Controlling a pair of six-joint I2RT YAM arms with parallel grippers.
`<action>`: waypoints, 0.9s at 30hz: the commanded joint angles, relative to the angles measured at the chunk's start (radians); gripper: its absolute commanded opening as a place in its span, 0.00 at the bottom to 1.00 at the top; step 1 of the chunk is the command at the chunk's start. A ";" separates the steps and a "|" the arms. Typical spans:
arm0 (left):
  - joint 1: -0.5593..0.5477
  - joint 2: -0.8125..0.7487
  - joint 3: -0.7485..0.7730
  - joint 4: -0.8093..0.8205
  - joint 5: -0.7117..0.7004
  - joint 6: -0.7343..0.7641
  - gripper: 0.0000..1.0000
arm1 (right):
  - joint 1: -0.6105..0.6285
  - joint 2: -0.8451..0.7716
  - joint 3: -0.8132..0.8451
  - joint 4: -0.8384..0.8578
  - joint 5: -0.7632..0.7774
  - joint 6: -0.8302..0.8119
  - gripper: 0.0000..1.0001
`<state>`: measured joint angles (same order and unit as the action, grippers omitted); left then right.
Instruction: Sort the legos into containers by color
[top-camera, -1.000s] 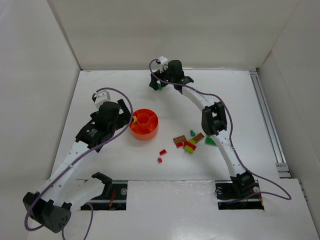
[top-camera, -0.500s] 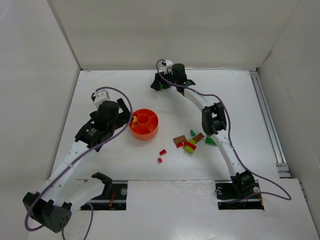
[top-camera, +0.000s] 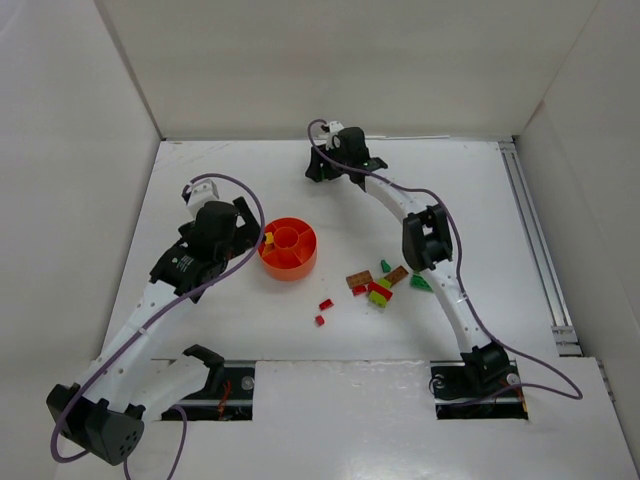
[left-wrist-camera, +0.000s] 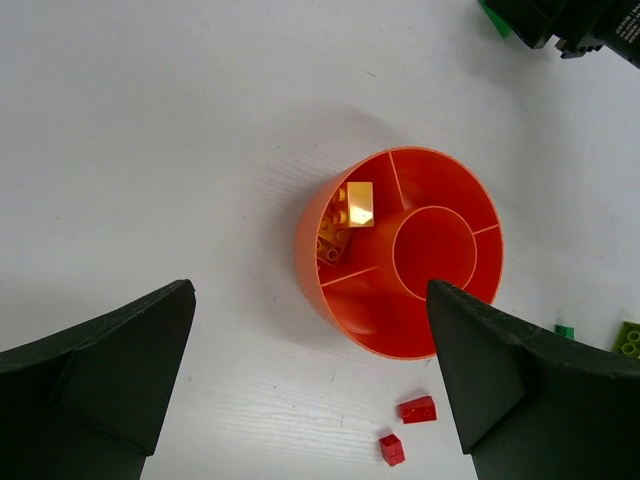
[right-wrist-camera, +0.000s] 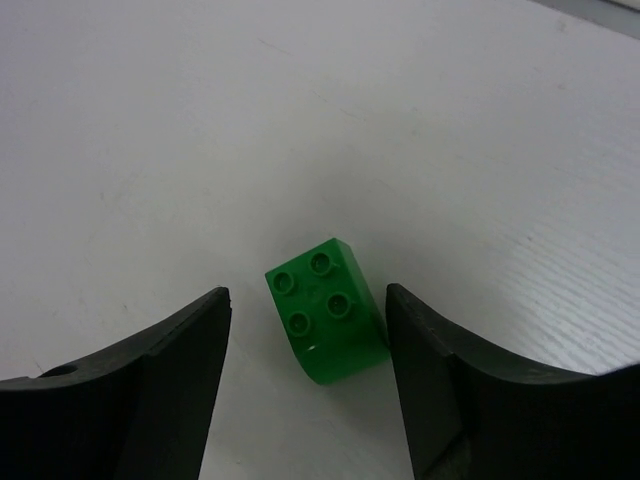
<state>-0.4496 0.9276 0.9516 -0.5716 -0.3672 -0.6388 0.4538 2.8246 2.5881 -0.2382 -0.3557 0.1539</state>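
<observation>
- Looking at a green lego (right-wrist-camera: 325, 310) sitting studs-up on the bench (right-wrist-camera: 200, 120), way out at the far side, roughly 1 o'clock from the orange bowl (top-camera: 288, 268).
- Seeing the right hand (right-wrist-camera: 305, 295) straddling it, half spread, with a sliver of gap at 9 o'clock and next to none at 3 o'clock. Can't tell about actual contact there.
- Seeing the left hand (left-wrist-camera: 308, 290) spread wide with nothing in it, hanging just left of the bowl. In there, a yellow lego (left-wrist-camera: 359, 203) on an orange one (left-wrist-camera: 335, 238), both in the 10 o'clock compartment in the wrist view.
- Spotting the loose legos (top-camera: 380, 285) heaped at 4 o'clock of the bowl, plus two red ones (top-camera: 325, 303) at 5 o'clock.
- Guessing light, rigid, slick plastic, nothing fragile. Likely to skid or twist on the bare bench if nudged from one side only.
- Best to pinch the two flat side walls low down, skip the rounded end at 6 o'clock, and centre up first.
</observation>
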 joint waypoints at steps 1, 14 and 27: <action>0.005 -0.013 0.032 -0.013 -0.013 0.014 1.00 | 0.032 -0.060 -0.019 -0.153 0.107 -0.008 0.66; 0.005 -0.090 0.013 -0.031 -0.013 0.005 1.00 | 0.042 -0.036 0.015 -0.200 0.139 -0.008 0.42; 0.005 -0.081 0.022 0.025 0.016 0.014 1.00 | 0.060 -0.497 -0.480 0.075 0.132 -0.299 0.23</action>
<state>-0.4496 0.8543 0.9516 -0.5949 -0.3641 -0.6384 0.5053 2.4664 2.1445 -0.2646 -0.1631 -0.0414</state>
